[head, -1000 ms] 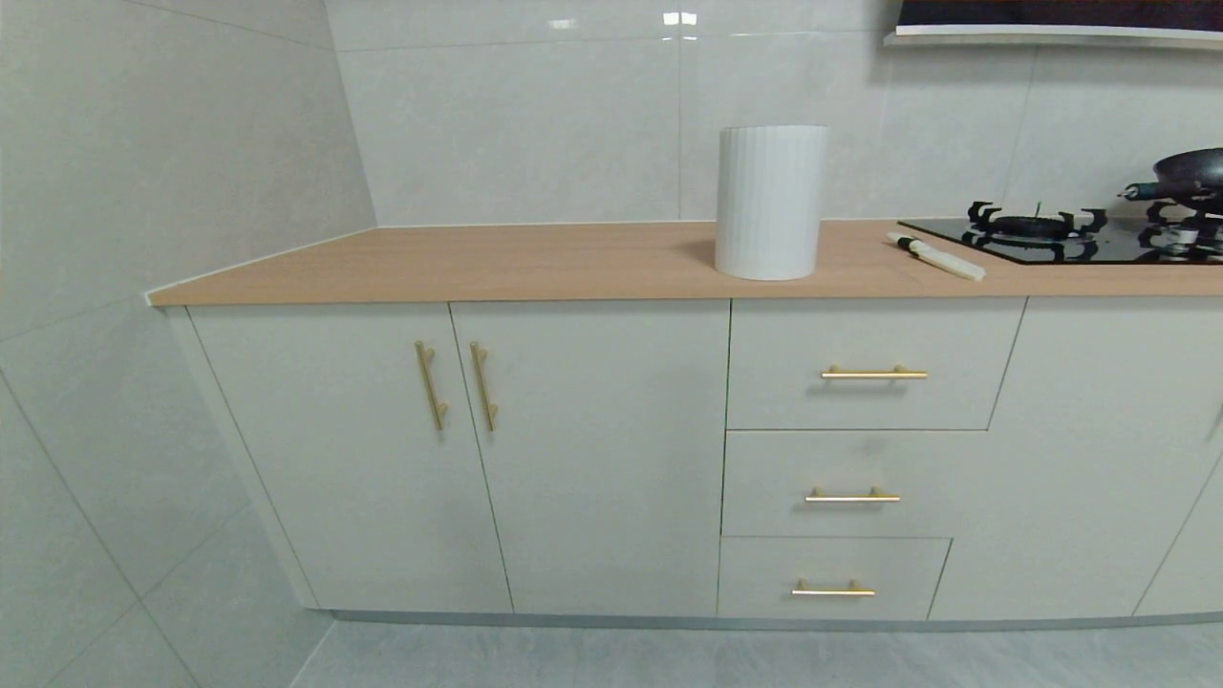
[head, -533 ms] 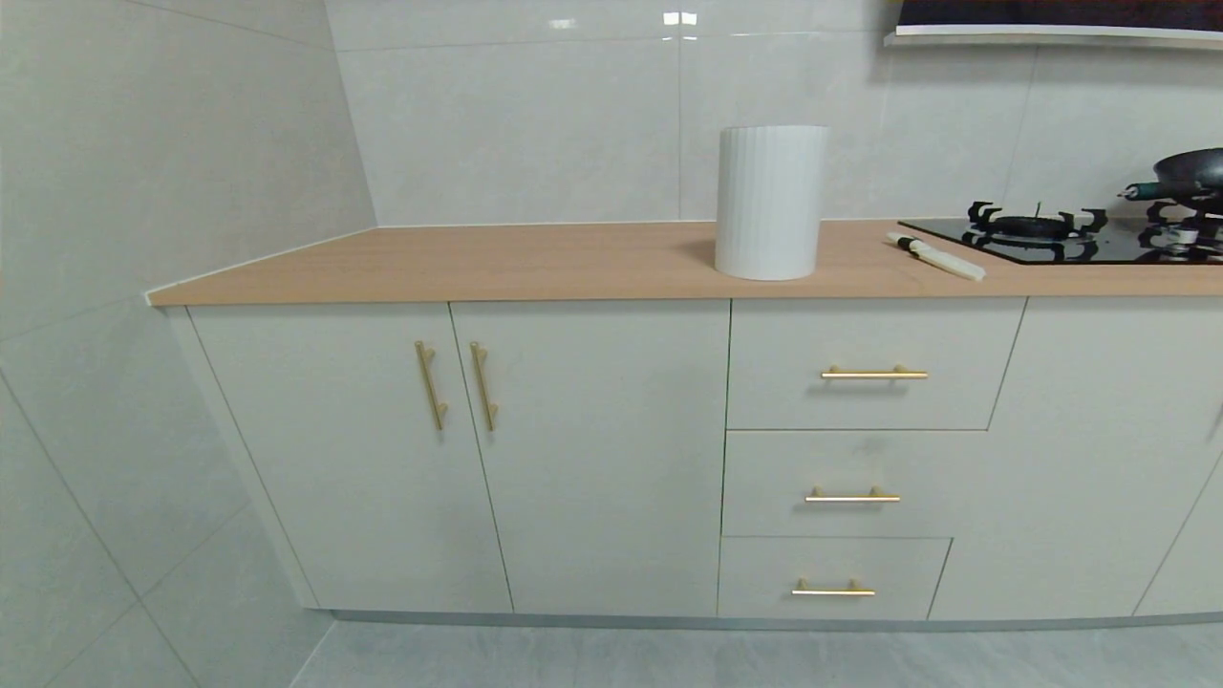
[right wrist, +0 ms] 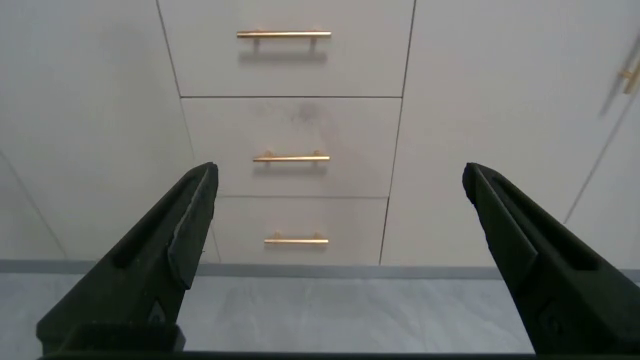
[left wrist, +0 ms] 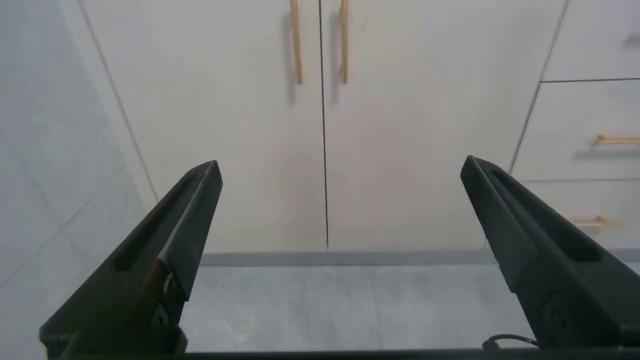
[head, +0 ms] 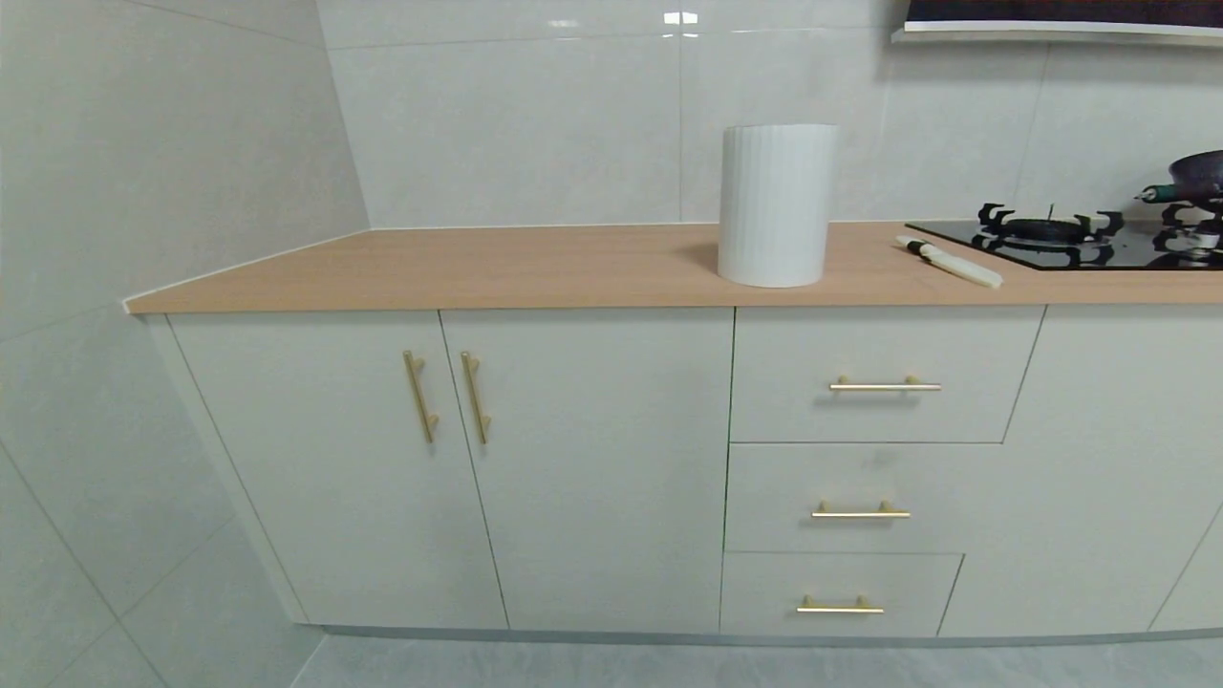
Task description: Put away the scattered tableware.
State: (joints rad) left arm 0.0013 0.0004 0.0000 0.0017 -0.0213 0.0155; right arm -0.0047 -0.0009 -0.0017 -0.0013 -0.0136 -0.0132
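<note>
A tall white ribbed holder (head: 776,204) stands upright on the wooden countertop (head: 535,268). To its right a white knife with a dark band (head: 949,260) lies flat by the hob. My left gripper (left wrist: 340,175) is open low down, facing the double cupboard doors (left wrist: 322,120). My right gripper (right wrist: 340,175) is open too, facing the stack of drawers (right wrist: 290,110). Nothing sits between either pair of fingers.
A black gas hob (head: 1070,239) with a dark pan (head: 1199,177) is at the counter's right end. Below are cupboard doors with gold handles (head: 444,397) and three shut drawers (head: 874,387). A tiled wall closes off the left side, grey floor (head: 669,664) below.
The whole head view has shifted slightly, so the camera moved; the cabinet looks a little closer. The holder and knife stay where they were.
</note>
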